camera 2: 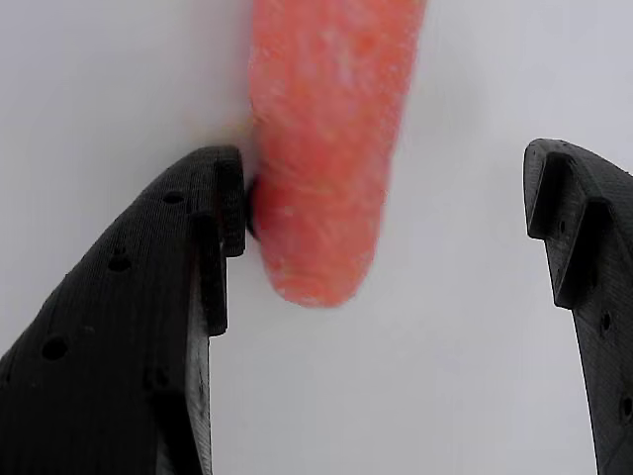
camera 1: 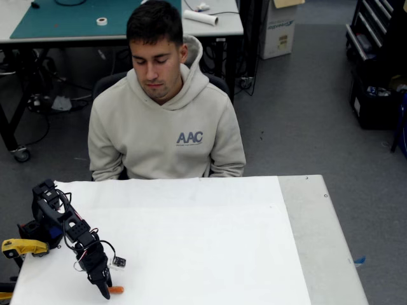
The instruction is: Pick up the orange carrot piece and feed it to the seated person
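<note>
The orange carrot piece (camera 2: 326, 148) lies on the white table surface, running down from the top of the wrist view, its rounded end between my black fingers. The left finger (camera 2: 188, 257) touches its side; the right finger (camera 2: 584, 257) stands well apart. My gripper (camera 2: 386, 208) is open around the carrot's end. In the fixed view the black arm reaches down at the table's front left, gripper (camera 1: 103, 289) on the surface with the carrot piece (camera 1: 116, 290) poking out to its right. The seated person (camera 1: 165, 121) in a beige hoodie sits behind the table, looking down.
The white sheet covers the table (camera 1: 299, 254), whose grey edge shows at right. A yellow part (camera 1: 22, 246) sits by the arm's base at far left. Behind the person stands a desk with a green mat (camera 1: 70, 19), tape and a white roll.
</note>
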Robot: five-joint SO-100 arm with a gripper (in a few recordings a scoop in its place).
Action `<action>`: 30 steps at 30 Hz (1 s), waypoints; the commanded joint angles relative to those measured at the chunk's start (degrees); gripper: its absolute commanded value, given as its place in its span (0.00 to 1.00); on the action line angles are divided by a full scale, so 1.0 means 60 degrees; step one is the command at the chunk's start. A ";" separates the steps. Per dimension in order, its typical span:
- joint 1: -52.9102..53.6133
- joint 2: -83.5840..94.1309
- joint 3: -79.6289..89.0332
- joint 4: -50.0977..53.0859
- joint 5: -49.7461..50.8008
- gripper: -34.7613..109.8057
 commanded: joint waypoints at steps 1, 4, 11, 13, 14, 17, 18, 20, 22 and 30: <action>0.0308 0.0308 -0.0674 0.0000 -0.0073 0.40; 0.0381 0.0308 -0.0674 0.0000 -0.0073 0.37; 0.0396 0.0308 -0.0674 0.0000 -0.0073 0.22; 0.0381 0.0308 -0.0674 0.0000 -0.0073 0.22; 0.0366 0.0308 -0.0674 0.0000 -0.0073 0.23; 0.0352 0.0366 -0.0674 0.0000 -0.0073 0.23; 0.0352 0.0439 -0.0674 0.0000 -0.0073 0.22; 0.0352 0.0483 -0.0732 0.0000 -0.0088 0.22; 0.0352 0.0483 -0.1099 0.0000 -0.0088 0.22; 0.0103 0.0483 -0.3662 0.0015 -0.0088 0.22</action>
